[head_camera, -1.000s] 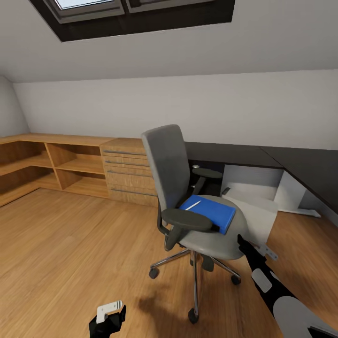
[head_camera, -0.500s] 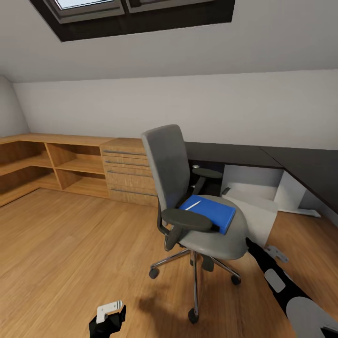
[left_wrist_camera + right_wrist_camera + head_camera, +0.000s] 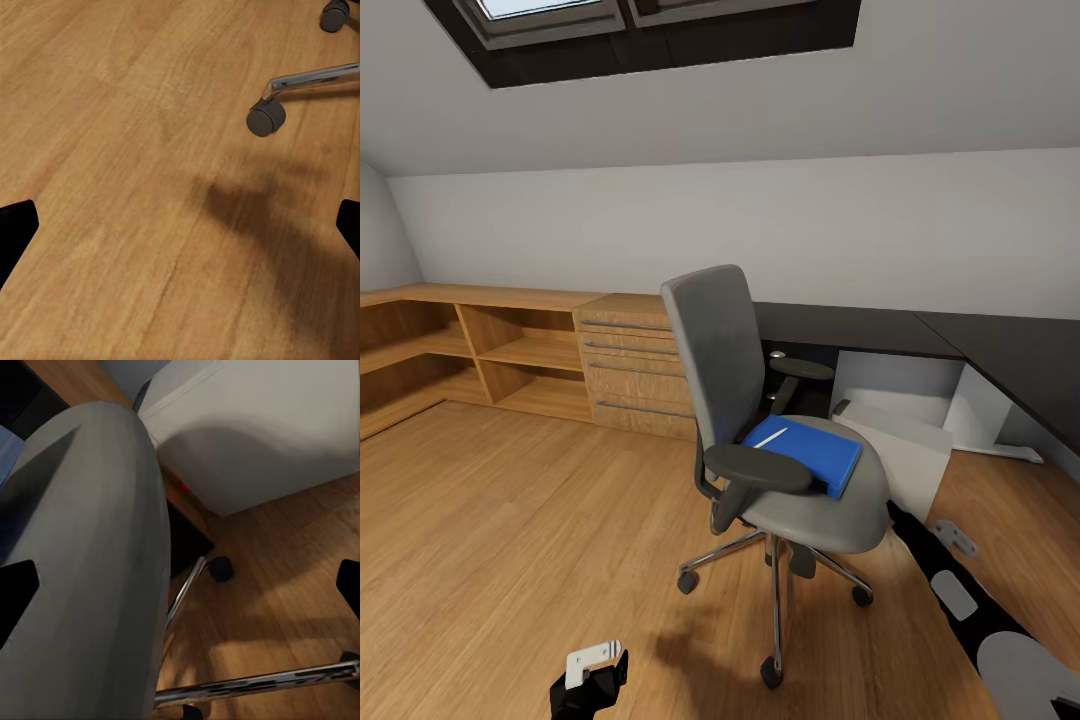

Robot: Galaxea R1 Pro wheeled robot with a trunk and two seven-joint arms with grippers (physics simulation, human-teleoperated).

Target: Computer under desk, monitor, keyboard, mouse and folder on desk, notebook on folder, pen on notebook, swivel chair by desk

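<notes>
The folder (image 3: 805,452) lies flat on the seat of the swivel chair (image 3: 780,420), with the pen (image 3: 771,437) resting across its near corner; the chair stands on the wooden floor (image 3: 510,520) just in front of the desk (image 3: 860,330), whose black surface is behind it. The right gripper (image 3: 180,585) is beside the seat edge, fingers spread open and empty. The left gripper (image 3: 180,225) hangs low over the floor, fingers likewise spread apart and empty.

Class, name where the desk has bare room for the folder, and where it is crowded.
The desk top is bare from the wooden drawer chest to the corner. The swivel chair seat is crowded: folder and pen between armrests.
</notes>
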